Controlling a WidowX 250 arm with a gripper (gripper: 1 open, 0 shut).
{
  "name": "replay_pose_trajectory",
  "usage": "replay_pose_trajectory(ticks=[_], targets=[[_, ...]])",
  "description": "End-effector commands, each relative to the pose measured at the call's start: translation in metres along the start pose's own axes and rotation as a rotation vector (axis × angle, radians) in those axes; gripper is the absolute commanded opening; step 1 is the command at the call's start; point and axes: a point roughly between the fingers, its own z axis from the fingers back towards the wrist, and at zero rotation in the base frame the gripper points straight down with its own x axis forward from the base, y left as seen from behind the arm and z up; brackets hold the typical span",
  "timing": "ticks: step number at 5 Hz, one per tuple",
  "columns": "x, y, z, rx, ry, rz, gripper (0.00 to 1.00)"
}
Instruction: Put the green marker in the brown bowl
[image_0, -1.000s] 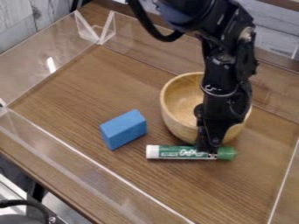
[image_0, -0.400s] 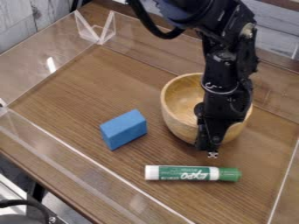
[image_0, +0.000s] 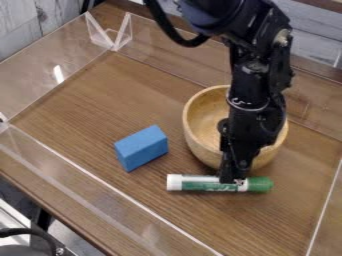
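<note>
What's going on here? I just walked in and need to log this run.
A single robot arm points its gripper straight down onto the green marker, which lies flat on the wooden table just in front of the brown bowl. The marker isn't in the bowl yet. Whether the fingers grip it is unclear. A blue block sits to the left, untouched.

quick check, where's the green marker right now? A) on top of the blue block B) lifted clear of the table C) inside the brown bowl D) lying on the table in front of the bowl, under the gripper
D: the green marker lies flat on the wooden table, just outside the brown bowl, with the gripper down over it.
</note>
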Motion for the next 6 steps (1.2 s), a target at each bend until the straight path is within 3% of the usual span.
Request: replay_pose_trajectory(ticks=[1,6], targets=[[0.0031,0.0053,0.0163,0.048,-0.049,-0.001,0.00],[-0.0014,0.0050,0.0161,0.049,-0.059,0.011,0.00]])
